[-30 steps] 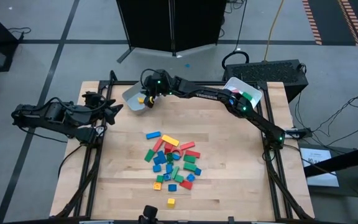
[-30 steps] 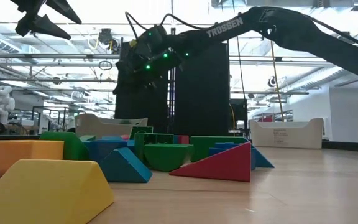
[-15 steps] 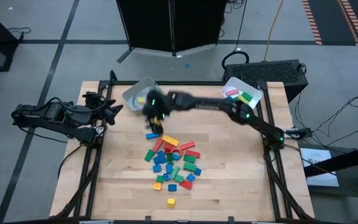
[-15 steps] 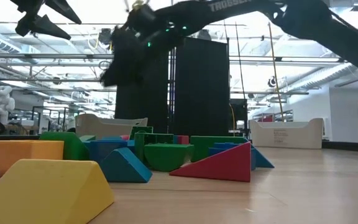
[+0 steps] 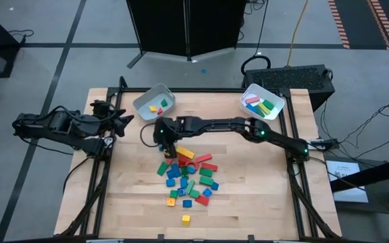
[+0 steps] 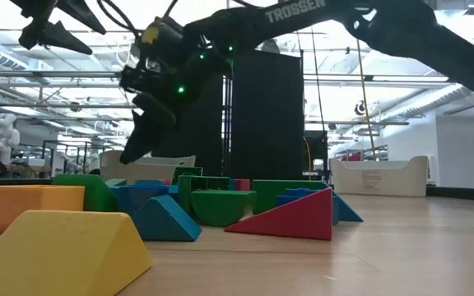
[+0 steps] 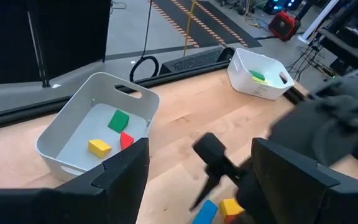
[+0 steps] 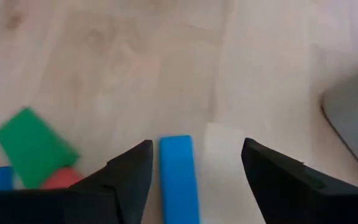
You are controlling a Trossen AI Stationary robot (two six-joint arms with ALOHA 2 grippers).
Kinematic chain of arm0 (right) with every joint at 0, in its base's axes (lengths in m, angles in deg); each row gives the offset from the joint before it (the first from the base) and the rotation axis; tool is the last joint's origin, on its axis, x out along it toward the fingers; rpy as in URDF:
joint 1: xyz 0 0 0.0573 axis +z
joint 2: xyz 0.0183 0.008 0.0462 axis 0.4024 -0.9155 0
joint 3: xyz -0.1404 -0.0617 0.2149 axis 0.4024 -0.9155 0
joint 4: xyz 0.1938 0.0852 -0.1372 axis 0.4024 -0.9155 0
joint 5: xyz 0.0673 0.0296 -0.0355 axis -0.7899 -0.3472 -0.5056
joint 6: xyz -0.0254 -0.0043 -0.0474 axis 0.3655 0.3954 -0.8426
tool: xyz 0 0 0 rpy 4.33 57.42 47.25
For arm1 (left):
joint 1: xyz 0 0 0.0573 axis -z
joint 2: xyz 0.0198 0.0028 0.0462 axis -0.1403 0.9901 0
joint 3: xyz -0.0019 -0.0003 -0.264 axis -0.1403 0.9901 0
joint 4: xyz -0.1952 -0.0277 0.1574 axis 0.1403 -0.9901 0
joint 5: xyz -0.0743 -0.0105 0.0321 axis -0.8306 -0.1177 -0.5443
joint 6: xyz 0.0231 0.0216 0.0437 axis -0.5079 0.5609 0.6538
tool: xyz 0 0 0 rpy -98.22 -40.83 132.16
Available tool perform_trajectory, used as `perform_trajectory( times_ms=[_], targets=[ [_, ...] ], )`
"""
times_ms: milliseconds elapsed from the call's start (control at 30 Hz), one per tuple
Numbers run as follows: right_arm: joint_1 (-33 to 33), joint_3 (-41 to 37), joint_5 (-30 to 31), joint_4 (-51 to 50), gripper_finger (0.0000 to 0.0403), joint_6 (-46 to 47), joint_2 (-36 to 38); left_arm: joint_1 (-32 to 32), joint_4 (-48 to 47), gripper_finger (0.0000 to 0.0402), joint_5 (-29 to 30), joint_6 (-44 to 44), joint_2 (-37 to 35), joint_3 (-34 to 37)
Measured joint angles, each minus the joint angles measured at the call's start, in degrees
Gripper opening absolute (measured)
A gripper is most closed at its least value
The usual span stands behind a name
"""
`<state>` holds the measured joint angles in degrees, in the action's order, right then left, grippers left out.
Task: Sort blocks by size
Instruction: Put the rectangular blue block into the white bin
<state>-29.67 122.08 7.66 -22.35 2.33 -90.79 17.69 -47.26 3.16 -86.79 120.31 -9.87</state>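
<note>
Sorting looks barely begun. Leftmost, the left end effector (image 5: 125,121) waits at the worktop's left edge, fingers spread wide and empty, well apart from the blocks. Next comes the left-hand white rectangular plastic bin (image 5: 154,104) at the back of the pale wooden worktop (image 5: 248,196); it holds only three small blocks, one yellow (image 7: 99,147), one green (image 7: 119,119) and one red (image 7: 126,140). Just in front of that bin the right end effector (image 5: 167,142) hangs over the far edge of the main heap of small red, blue, green and yellow toy blocks (image 5: 189,178), its fingers parted and holding nothing, with a long blue bar block (image 8: 179,178) lying between them on the wood. My guess is that this bar is the next pick. Further right, the second white rectangular plastic bin (image 5: 262,102) carries a handful of longer pieces. Most blocks, roughly two dozen, lie unsorted mid-worktop, so the bulk of the job remains
</note>
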Motion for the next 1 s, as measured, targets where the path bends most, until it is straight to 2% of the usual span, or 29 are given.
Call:
perform_trajectory(
  times_ms=[167,600,733,867,1000],
  targets=[
    [-0.6,-0.1,0.2,-1.4,0.0248,2.6,-1.5,0.0,-0.1,0.0281,-0.6,0.1,0.0,0.0],
    [-0.4,0.0,0.0,-5.0,0.0233,2.3,-3.6,0.0,-1.4,0.0281,-0.8,0.2,0.0,0.0],
    [-0.4,0.1,-0.3,-6.0,0.0182,2.3,-3.8,0.0,-1.4,0.0281,-0.8,0.1,0.0,0.0],
    [-0.3,0.1,-0.1,-6.4,0.0085,1.8,-3.8,0.0,-1.4,0.0281,-0.8,0.0,0.0,0.0],
    [-0.6,0.1,-0.2,-6.8,0.0076,4.3,-3.7,0.0,-1.4,0.0281,-0.8,0.0,0.0,0.0]
  ],
)
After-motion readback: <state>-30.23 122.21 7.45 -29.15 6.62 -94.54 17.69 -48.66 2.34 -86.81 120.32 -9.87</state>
